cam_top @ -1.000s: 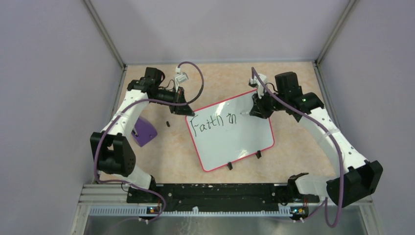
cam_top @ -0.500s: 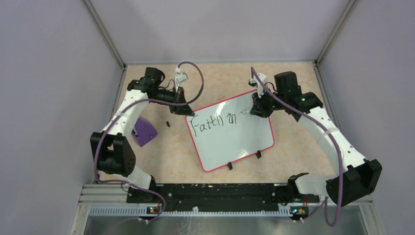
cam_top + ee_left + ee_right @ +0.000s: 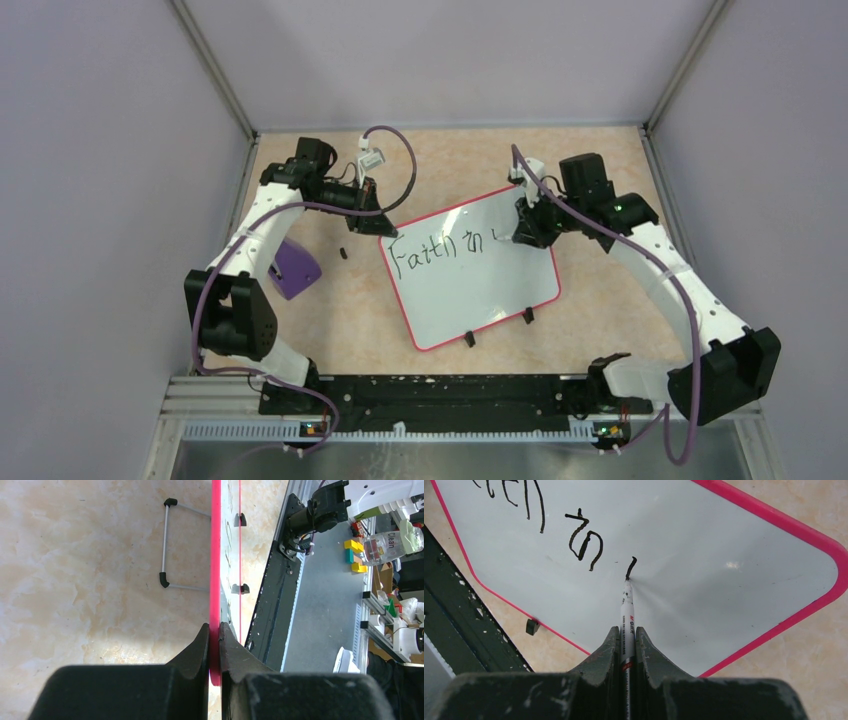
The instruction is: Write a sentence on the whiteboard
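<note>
Since a second ago one fresh short stroke [image 3: 630, 566] has appeared past the "in", and the right gripper [image 3: 518, 233] has edged a little toward the arm bases; board and left arm look unchanged. So far the sentence [image 3: 437, 248] reads about "Faith in" plus that stroke, running along the far edge of the whiteboard [image 3: 470, 290]. It stands tilted and skewed on the surface [image 3: 340, 320], directly beneath the right gripper and reaching away from the left gripper [image 3: 384, 231]. Right gripper is clenched on a marker [image 3: 627, 617], its tip touching the board at one end of the new stroke. Left gripper is clamped on the red-pink rim at the corner beside the "F", steadying it. Judgement for the step in hand: keep tip pressure light and even, hold the pen near its present lean so the line does not skip, and space the new word clear of the "in". Little board remains ahead of the tip on this line, so the rest likely wants a second line nearer the arm bases. Left hold should not slacken, or the board could slide under the pen. Right wrist view alone shows tip contact and stroke shape. Left wrist view alone shows the rim pinched between the jaws, plus a wire stand [image 3: 165, 545] beside the board. Only the overhead gives the board's whole lie, its black feet [image 3: 468, 339], and a purple block [image 3: 293, 268] well apart, on the side of the left gripper away from the board.
</note>
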`<control>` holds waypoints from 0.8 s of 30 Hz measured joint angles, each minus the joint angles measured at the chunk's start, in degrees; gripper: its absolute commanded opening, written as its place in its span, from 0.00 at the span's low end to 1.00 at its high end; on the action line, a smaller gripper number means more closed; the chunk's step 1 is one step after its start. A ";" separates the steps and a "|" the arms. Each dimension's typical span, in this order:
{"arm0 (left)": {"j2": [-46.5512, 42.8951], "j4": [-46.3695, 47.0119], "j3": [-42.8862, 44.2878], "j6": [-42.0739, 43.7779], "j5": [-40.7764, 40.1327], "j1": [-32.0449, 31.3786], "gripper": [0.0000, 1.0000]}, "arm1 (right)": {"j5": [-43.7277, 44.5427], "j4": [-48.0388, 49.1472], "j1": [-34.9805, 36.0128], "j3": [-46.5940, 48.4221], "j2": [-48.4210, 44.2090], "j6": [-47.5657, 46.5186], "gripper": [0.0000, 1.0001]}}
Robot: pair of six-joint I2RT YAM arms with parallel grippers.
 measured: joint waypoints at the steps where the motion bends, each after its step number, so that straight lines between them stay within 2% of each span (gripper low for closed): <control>1: 0.00 -0.02 0.00 0.00 0.00 0.00 0.00 | 0.00 0.00 0.00 0.00 0.00 0.00 0.00; 24: 0.00 0.00 0.00 0.02 -0.02 0.00 0.00 | 0.74 0.07 0.00 3.08 1.62 0.11 0.00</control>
